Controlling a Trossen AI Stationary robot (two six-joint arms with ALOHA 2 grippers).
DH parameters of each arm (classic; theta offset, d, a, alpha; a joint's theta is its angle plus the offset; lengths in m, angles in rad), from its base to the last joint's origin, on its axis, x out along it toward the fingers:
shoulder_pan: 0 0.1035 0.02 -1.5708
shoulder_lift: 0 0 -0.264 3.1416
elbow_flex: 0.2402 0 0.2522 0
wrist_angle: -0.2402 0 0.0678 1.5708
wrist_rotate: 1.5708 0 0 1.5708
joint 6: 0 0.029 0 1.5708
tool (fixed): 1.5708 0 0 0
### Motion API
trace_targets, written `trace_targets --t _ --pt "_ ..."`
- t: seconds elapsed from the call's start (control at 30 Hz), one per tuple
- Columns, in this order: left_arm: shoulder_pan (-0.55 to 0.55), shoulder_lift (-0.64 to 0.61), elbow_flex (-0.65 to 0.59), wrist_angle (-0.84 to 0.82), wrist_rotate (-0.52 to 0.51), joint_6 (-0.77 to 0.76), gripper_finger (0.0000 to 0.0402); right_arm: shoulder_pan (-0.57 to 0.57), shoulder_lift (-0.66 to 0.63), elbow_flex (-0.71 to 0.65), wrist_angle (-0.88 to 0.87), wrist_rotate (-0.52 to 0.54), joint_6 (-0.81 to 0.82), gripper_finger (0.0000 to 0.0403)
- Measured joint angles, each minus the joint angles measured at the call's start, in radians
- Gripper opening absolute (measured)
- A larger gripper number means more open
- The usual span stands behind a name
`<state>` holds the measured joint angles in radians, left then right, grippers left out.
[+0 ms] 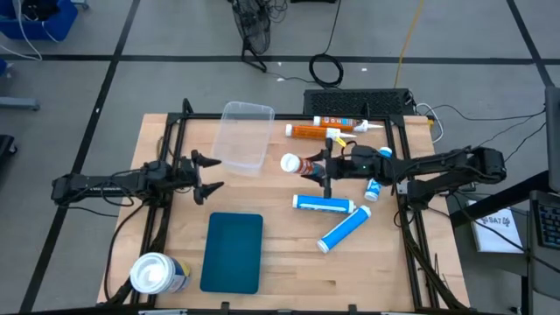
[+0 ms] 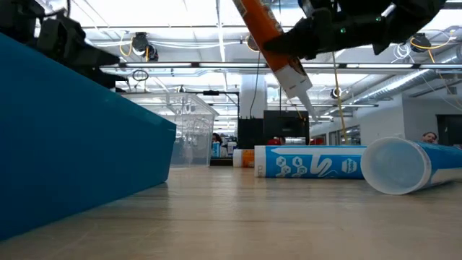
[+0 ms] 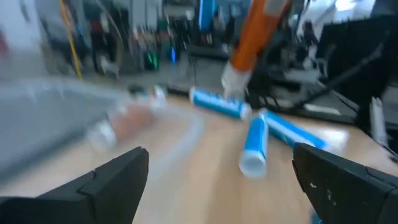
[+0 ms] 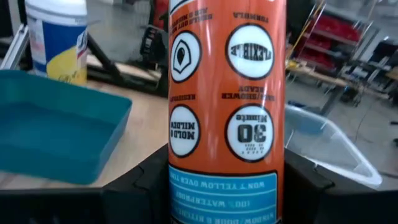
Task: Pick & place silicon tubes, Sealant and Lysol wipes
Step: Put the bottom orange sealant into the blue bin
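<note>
**Right gripper holds orange sealant tube above table; left gripper spread and empty**

Surface: light wood table (image 1: 289,262) with a dark frame, on a grey floor with black tape lines. A keyboard (image 1: 359,102) and cables sit at the far edge. The low view looks into a big lab with ceiling lights, pipes and screens; a person's head (image 2: 430,137) shows far off at its right edge.

Counts: three orange tubes, three blue-and-white tubes, one wipes canister, one teal tray, one clear bin.
- Held orange sealant tube (image 1: 300,164): pinched in the right gripper (image 1: 327,164), off the table near its middle, white end toward the clear bin.
- Other two orange tubes (image 1: 317,131): lying flat at the far edge.
- Two long blue tubes: one (image 1: 324,204) flat near centre, one (image 1: 344,229) angled just beside it. A small blue tube (image 1: 374,188) lies near the right arm.
- Lysol wipes (image 1: 157,274): upright at the near-left corner, just beside the teal tray (image 1: 233,252).
- Clear bin (image 1: 245,133): far-centre, empty.

Left gripper (image 1: 206,176): fingers spread wide, nothing between them, hovering left of the bin.

View differences: only the high view shows the full layout. The low view shows the held tube tilted in the air, nozzle down. The right wrist view shows its orange label filling the jaws, with the wipes and tray beyond. The left wrist view is motion-blurred.
</note>
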<state>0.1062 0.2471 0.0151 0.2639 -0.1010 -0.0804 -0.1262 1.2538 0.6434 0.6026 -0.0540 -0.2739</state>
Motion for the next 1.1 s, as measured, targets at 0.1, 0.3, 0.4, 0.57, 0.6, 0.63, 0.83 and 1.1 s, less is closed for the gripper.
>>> trace_targets --t 0.1,0.3,0.4,0.57,0.6,0.63,0.83,1.1 --pt "0.0 0.007 0.001 0.075 -0.005 0.033 0.0392 0.0 0.001 -0.009 0.016 0.001 0.004 0.0193" --pt "0.0 0.008 0.001 0.1 -0.005 0.086 0.0392 -0.005 0.0 -0.009 0.024 0.004 0.002 0.0193" --pt "0.0 0.008 0.001 0.153 0.0 0.082 0.0392 -0.011 0.0 -0.009 0.027 0.004 0.001 0.0193" --pt "0.0 0.008 0.001 0.23 0.077 0.073 0.0392 -0.012 0.0 -0.009 0.03 0.005 -0.005 0.0193" --pt "0.0 0.008 0.001 0.23 0.092 0.071 0.0392 -0.012 0.0 -0.009 0.03 0.005 -0.006 0.0193" --pt "0.0 0.008 0.001 0.23 0.097 0.072 0.0392 -0.012 0.0 -0.009 0.03 0.005 -0.007 0.0193" --pt "-0.003 0.025 0.001 0.221 0.095 0.001 0.0392 -0.012 0.007 -0.009 0.03 0.005 -0.015 0.0193" --pt "-0.017 0.213 0.002 0.431 -0.065 0.018 0.0392 -0.012 0.008 -0.009 0.04 0.001 -0.014 0.0193"
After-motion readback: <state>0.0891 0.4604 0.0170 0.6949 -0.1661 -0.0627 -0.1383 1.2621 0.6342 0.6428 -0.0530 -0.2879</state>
